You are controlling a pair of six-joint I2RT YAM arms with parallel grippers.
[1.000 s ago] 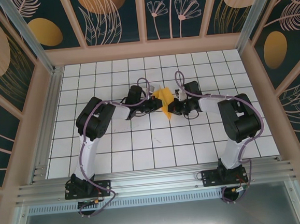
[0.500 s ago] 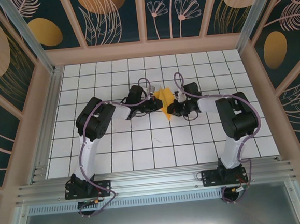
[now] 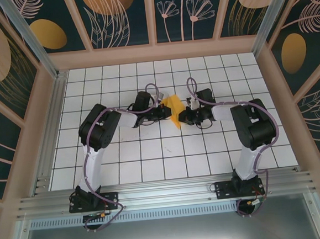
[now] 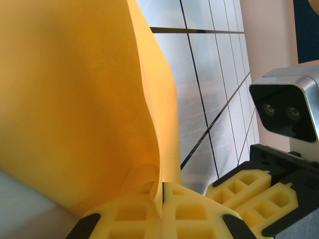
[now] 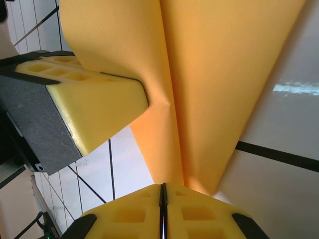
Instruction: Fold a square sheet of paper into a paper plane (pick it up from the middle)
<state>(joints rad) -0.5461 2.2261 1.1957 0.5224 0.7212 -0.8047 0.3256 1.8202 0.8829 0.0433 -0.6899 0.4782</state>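
You have left jaws clamped shut on the thin orange paper sheet [image 3: 174, 105] and right jaws nearly closed at its fold, suspending it for creasing.

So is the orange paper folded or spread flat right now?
Folded: the orange paper shows a sharp centre crease with two flaps meeting along it, and its edge is pinched in the shut jaws of the left gripper.

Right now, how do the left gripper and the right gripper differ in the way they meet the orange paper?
The left gripper clearly pinches the orange paper, which rises from between its fingers; the right gripper is nearly closed at the paper's fold, but a grip there is not certain. The left gripper reaches the paper from the left, the right gripper from the right. Both have yellow fingers.
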